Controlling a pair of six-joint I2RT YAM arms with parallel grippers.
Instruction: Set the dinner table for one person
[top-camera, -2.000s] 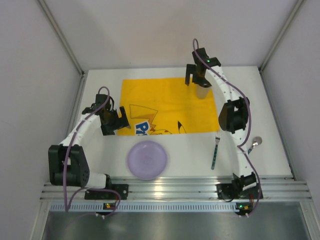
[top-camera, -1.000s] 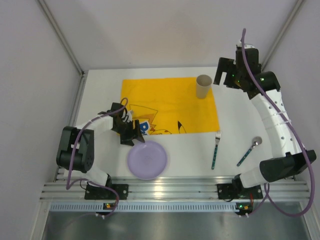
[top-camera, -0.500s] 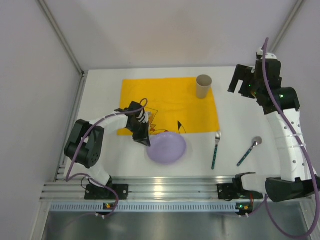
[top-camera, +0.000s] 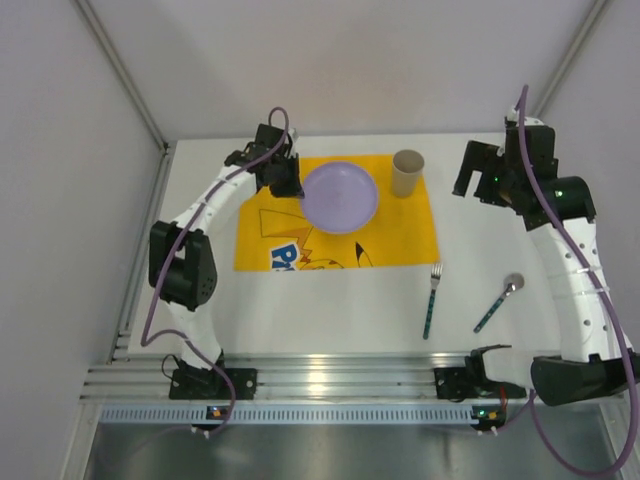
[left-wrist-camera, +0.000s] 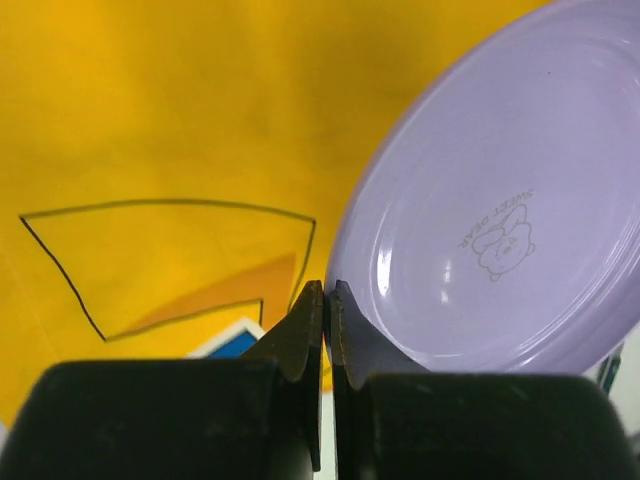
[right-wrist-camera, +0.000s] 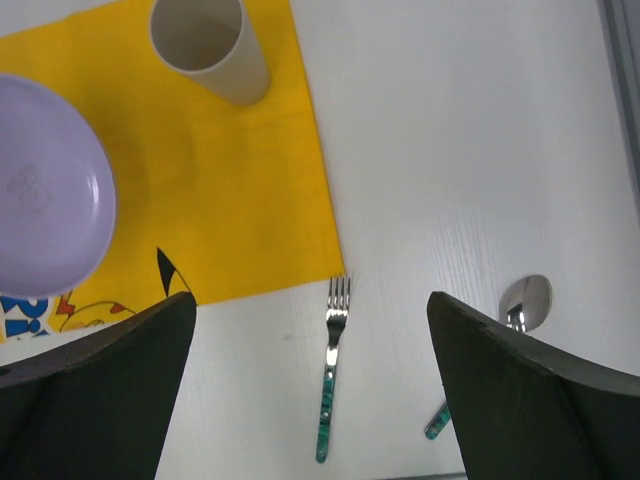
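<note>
A lilac plate (top-camera: 341, 197) sits over the back middle of the yellow cartoon-print cloth (top-camera: 400, 235) on the white dinner table (top-camera: 330, 310). My left gripper (top-camera: 287, 180) is shut on the plate's left rim. In the left wrist view the jaws (left-wrist-camera: 326, 292) pinch the rim of the tilted plate (left-wrist-camera: 500, 200), with the cloth (left-wrist-camera: 150, 110) beneath. A beige cup (top-camera: 407, 173) stands upright on the cloth's back right corner. My right gripper (top-camera: 482, 176) hangs open and empty, high above the table's right side, as its own view (right-wrist-camera: 311, 300) confirms.
A fork (top-camera: 431, 298) and a spoon (top-camera: 497, 301), both with teal handles, lie on the bare table, the fork in front of the cloth's front right corner and the spoon further right; the right wrist view shows the fork (right-wrist-camera: 333, 375) and spoon (right-wrist-camera: 522, 303) below. Grey walls enclose the table; a ribbed aluminium rail (top-camera: 340, 378) runs along the near edge.
My left gripper closed on the plate's rim near the front of the table and carried it back and right, over the cloth. The right arm swung away from the cup to the right.
</note>
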